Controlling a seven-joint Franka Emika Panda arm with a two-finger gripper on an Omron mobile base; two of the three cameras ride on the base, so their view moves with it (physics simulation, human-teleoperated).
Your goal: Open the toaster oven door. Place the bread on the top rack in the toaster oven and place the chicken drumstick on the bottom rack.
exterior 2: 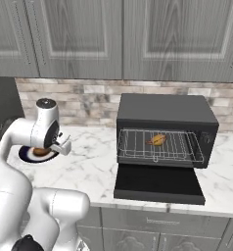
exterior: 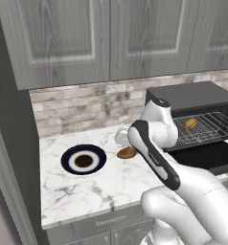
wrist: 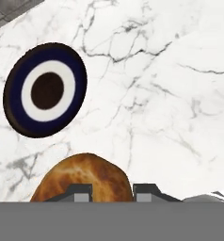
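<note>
The black toaster oven (exterior: pixel 192 95) (exterior 2: pixel 162 109) stands at the right of the counter. Its toaster oven door (exterior: pixel 207 155) (exterior 2: pixel 160 184) hangs folded down flat. A wire rack (exterior 2: pixel 138 147) is slid out, and the golden bread (exterior: pixel 190 124) (exterior 2: pixel 157 140) lies on it. My gripper (wrist: pixel 112 192) (exterior: pixel 125 146) is left of the oven, low over the counter, shut on the lumpy orange-brown chicken drumstick (wrist: pixel 83 176) (exterior: pixel 127 153) (exterior 2: pixel 40 152). I cannot tell whether the drumstick touches the marble.
A round dark blue and white plate (exterior: pixel 83 159) (wrist: pixel 44 89) lies on the marble counter (exterior: pixel 82 191) left of the drumstick. A brick backsplash and grey wall cabinets rise behind. The counter's front edge runs close below the open door.
</note>
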